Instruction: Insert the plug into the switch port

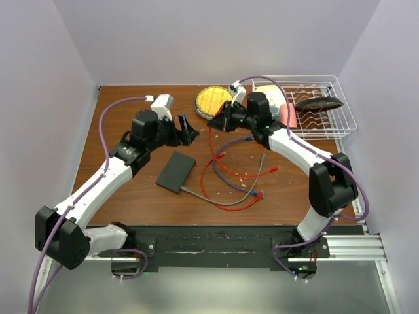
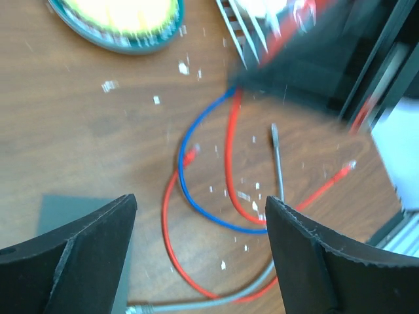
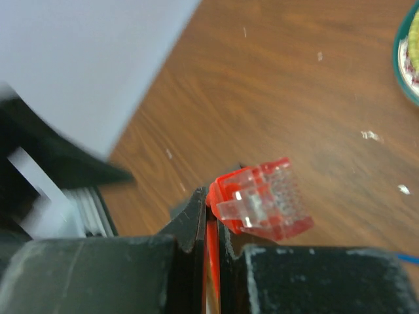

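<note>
Plug [image 3: 262, 199] clamped in right pincer [image 3: 211, 224]; left pincer [image 2: 200, 209] wide apart, empty.

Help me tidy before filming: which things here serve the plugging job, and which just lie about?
Job: flat dark grey rectangular switch; translucent red cable plug, its cable pinched in the right gripper.
Lying about: round yellow dish; white wire rack; blue cable.

The wooden table [image 1: 190, 209] carries the switch [image 1: 176, 171], loose cables [image 1: 259, 195], a yellow dish [image 1: 213, 99] and a wire rack [image 1: 327, 133].
</note>
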Available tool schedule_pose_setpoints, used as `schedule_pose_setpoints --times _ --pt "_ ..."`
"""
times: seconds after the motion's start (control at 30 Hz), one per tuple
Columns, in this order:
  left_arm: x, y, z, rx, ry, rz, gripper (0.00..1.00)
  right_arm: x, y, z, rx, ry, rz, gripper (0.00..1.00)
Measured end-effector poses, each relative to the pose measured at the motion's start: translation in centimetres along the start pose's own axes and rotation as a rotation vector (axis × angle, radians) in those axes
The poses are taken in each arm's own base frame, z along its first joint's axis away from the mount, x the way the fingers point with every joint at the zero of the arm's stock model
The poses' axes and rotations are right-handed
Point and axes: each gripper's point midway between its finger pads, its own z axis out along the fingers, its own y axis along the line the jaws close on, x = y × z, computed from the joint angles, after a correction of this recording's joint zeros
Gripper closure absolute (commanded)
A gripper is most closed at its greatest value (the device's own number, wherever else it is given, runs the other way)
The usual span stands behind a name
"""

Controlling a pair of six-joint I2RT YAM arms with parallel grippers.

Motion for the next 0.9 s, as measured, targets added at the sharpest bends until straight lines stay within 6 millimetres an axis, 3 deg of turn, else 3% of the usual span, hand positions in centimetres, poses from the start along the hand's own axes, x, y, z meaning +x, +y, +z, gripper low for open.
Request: schedule_pose_setpoints --times 0.17,0.23,0.27,0.43,0.57,0.9 --pt "-4.1 0.3 -0.6 0.037 -0.091 -0.012 0.2 4.4 -0.9 -1.5 -0.018 0.176 -0.127 1.0" --pt "-5.2 0.0 -0.8 0.062 -0.111 -0.01 0.22 5.7 -0.4 -2.6 -0.059 0.228 -0.162 1.0" --pt "-6.5 -1.0 -0.6 0.11 -0.13 0.0 0.24 6.4 1.1 -3.9 -0.129 0.258 -0.199 1.0" --pt "-7.0 -3.2 0.3 0.246 -0.111 0.023 0.27 6.7 4.3 -6.1 -0.268 0.267 -0.247 0.98" --pt "-6.1 -5.0 1.1 0.385 -0.061 0.027 0.28 6.7 6.6 -7.5 -0.377 0.276 -0.271 0.99" --pt "-5.8 -9.6 -0.5 0.643 -0.051 0.1 0.31 7.4 7.6 -8.2 -0.453 0.305 -0.258 1.0"
